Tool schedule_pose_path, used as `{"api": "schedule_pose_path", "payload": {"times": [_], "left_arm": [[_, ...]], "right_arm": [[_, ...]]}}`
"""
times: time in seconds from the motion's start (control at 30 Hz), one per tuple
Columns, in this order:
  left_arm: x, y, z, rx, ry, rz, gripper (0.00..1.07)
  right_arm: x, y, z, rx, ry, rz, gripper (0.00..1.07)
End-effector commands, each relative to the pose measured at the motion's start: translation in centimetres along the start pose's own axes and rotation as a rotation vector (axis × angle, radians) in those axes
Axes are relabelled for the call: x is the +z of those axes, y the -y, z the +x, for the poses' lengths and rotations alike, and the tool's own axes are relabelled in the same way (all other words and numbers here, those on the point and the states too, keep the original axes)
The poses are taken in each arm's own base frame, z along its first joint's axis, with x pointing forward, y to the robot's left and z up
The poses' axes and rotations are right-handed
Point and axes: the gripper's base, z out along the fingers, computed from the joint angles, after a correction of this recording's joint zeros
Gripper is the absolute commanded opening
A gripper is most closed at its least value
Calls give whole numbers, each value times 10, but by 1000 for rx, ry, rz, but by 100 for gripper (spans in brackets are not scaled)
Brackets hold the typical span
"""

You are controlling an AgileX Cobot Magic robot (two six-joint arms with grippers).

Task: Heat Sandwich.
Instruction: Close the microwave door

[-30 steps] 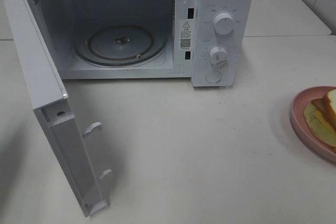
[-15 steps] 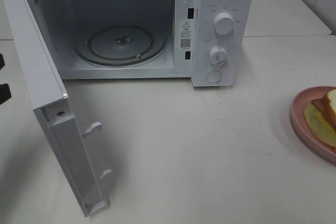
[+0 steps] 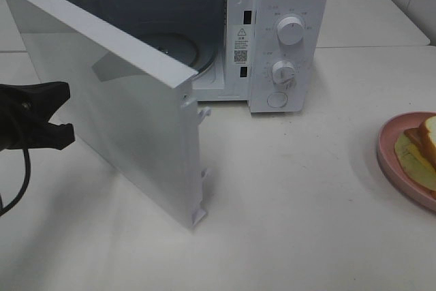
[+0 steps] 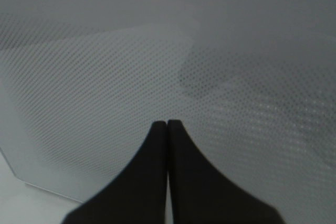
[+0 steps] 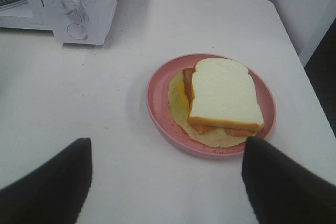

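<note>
Pressing close to the outside of the microwave door [image 3: 129, 100], the left tool [image 3: 67, 110] shows at the left edge of the high view, and its arm is cut off there. From up high its two black tips look a little apart. Its own wrist camera shows the two fingers [image 4: 152, 182] shut tight together with nothing between them, pointing at the dotted grey face of the door [image 4: 105, 66] right in front. I cannot tell if the tips touch the door.

The door stands partly swung in front of the microwave [image 3: 289, 46]. It hides most of the glass turntable [image 3: 204, 52] inside.

The right tool [image 5: 165, 182] does not show in the high view at all. Its own camera shows two dark fingers [image 5: 47, 187] spread wide, holding nothing. The pink plate [image 5: 157, 103] sits on the white counter [image 5: 79, 103] just ahead of that gap, with the sandwich [image 5: 223, 95] on it.

In the high view the plate [image 3: 388, 151] and sandwich [image 3: 426, 144] are cut off by the right edge, so only a slice shows. The right wrist view shows it whole: white bread on top, orange and yellow filling poking out. It lies flat, its long side running away from the right tool, rounded end farther off. The microwave's knobs [image 5: 69, 3] are well beyond it, off to one side.
</note>
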Motion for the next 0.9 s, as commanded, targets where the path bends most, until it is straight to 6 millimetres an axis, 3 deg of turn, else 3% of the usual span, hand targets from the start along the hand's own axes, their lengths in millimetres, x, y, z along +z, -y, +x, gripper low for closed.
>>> {"api": "schedule_pose_path", "payload": {"times": [0.03, 0.63, 0.9], "left_arm": [[7, 8, -4, -45, 32, -20, 0], [58, 61, -14, -122, 49, -32, 0], [85, 88, -18, -67, 34, -34, 0]], "right_arm": [[-3, 0, 2, 6, 35, 10, 75], [-3, 0, 2, 7, 34, 11, 71], [-3, 0, 2, 7, 34, 11, 71]]}}
